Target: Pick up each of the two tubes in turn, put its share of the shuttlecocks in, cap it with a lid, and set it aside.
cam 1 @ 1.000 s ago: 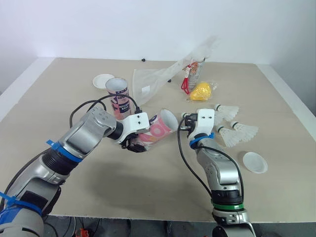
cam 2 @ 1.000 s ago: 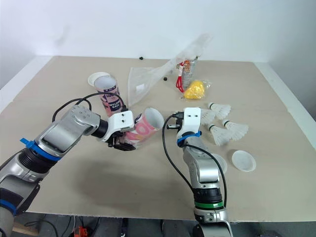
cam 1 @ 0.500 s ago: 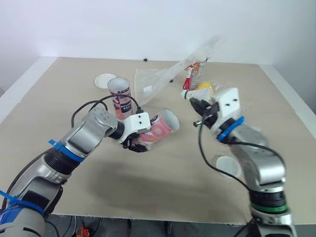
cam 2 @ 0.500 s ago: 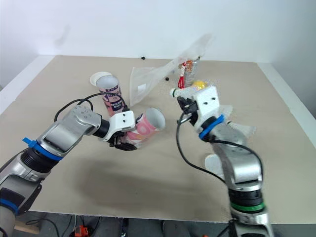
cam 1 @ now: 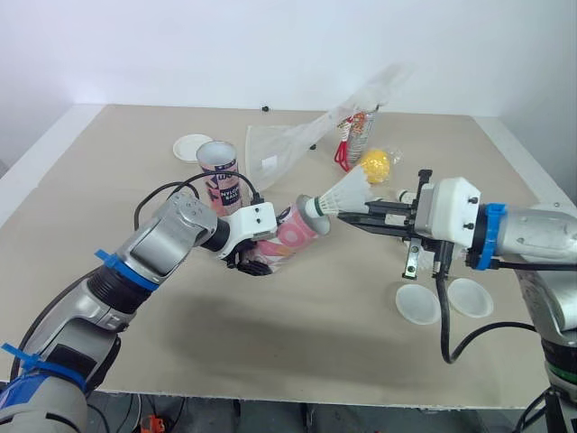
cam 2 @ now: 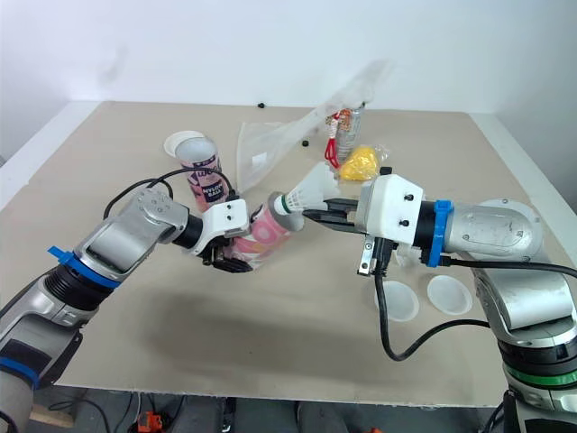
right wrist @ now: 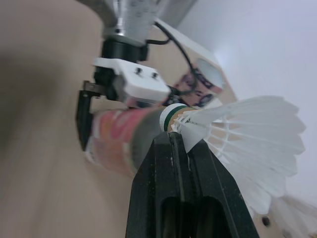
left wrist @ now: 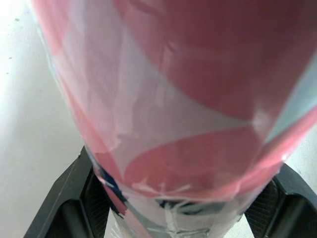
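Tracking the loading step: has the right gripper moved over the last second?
Yes. The right gripper, shut on a shuttlecock, has swung rightward, nearer the white lids, and now points at the held tube.

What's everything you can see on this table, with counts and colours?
held tube: 1, pink and white, tilted in the left gripper
standing tube: 1, pink and white, upright, back left
shuttlecocks: several, white, one with its cork at the held tube's mouth, the rest mostly hidden behind the right gripper
lids: 3, white, one beside the standing tube, two front right
plastic bag: 1, clear, back centre
yellow item: 1, yellow, beside the bag
table: 1, beige, under everything
left gripper: 1, black fingers, shut on the held tube
right gripper: 1, black fingers, shut on a shuttlecock
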You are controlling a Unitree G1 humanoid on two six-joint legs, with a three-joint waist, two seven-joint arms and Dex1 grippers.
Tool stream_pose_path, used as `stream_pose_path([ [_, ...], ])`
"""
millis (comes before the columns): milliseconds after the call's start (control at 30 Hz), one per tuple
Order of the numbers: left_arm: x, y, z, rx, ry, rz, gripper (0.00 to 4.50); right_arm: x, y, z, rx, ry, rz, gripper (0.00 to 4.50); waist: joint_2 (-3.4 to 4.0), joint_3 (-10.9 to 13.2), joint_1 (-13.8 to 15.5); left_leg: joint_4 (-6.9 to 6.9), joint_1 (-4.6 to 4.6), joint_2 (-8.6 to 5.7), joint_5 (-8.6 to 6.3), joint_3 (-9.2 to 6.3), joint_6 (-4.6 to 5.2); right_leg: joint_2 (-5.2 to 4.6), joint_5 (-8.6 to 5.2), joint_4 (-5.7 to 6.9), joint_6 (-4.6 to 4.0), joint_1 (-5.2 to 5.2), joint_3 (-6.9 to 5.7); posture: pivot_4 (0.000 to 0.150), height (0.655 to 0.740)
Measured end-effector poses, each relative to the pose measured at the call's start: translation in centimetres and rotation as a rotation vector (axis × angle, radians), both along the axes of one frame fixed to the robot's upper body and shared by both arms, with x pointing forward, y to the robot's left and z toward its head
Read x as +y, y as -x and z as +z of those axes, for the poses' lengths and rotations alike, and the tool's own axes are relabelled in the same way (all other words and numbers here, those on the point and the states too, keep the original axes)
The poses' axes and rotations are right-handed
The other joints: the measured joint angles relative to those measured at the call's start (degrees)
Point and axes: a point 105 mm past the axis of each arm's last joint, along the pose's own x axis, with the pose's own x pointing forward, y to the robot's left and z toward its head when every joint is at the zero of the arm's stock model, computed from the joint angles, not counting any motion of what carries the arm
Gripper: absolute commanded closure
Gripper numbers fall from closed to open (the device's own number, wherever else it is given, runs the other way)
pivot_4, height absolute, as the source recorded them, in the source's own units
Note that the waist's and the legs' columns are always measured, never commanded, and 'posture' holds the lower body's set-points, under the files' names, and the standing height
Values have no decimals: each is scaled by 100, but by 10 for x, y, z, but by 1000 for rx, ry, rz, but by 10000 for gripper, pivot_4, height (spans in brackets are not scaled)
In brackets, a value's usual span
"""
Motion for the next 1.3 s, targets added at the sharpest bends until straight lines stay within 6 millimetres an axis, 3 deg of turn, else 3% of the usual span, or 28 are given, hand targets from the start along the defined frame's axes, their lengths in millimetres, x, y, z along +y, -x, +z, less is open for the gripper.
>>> stream_pose_path([
  [233,-1,1,1,-2,-1,-2,14004,4,-12,-17,-18,80,4,43520,0,1,2,-1,0,0,0,0,0,1,0,0,0,-1,-1,1500,7400],
  [500,-2,2,2,-10,-5,-5,14004,10,-19,-18,-51,130,38,43520,0,3,4,-3,-2,0,0,0,0,1,-1,0,-1,-3,-1,1500,7400],
  [567,-2,2,2,-11,-5,-8,14004,11,-19,-18,-50,142,52,37505,0,3,5,-3,-2,0,0,-1,0,1,-1,0,-1,-3,-1,1500,7400],
  [633,-4,4,1,-17,1,-43,14004,13,-17,-21,-33,156,76,34273,0,3,6,-3,-3,0,0,-1,0,0,-1,0,-3,-3,-2,1500,7400],
  [733,-5,7,0,-27,5,-83,14004,13,-15,-21,-19,154,97,23546,0,3,7,-3,-3,0,0,-1,0,0,2,0,-9,-3,-2,1500,7400],
  [867,-5,5,-2,-39,1,-105,14004,7,-9,-10,3,115,114,3743,0,3,8,-2,-3,0,0,-1,0,0,2,0,-8,-1,-2,1500,7400],
  [900,-5,5,-2,-40,1,-107,14004,7,-7,-8,7,99,116,1765,0,3,8,-1,-3,1,0,-1,0,0,2,0,-7,-1,-2,1500,7400],
  [1033,-6,4,-2,-46,1,-116,14004,-2,-5,-2,53,14,79,1765,-2,4,23,3,-3,0,0,-7,0,0,2,1,-6,4,-6,1500,7400],
  [1067,-7,3,-2,-47,1,-120,14004,-10,-5,3,86,-57,30,1765,-2,3,24,5,-3,0,0,-7,0,0,3,2,-5,6,-6,1500,7400],
  [1100,-8,3,-2,-52,-1,-130,14004,-32,-5,4,158,-192,-86,1765,-4,4,39,6,-4,-2,0,-14,0,0,2,1,-7,12,-9,1500,7400],
  [1167,-8,2,-2,-54,-3,-133,14004,-38,-6,3,185,-229,-120,1765,-3,4,36,9,-3,-3,0,-14,0,1,3,1,-7,12,-7,1500,7400],
  [1200,-10,2,-2,-82,-16,-164,14004,-66,-2,-11,276,-377,-298,1765,-11,-1,72,7,-4,-5,1,-30,1,3,0,1,-15,22,-17,1500,7400],
  [1300,-10,2,-2,-108,-29,-197,14004,-106,1,-52,431,-517,-585,1765,-9,-4,108,6,-5,-9,0,-33,0,0,-4,2,-21,23,-21,1500,7400],
])
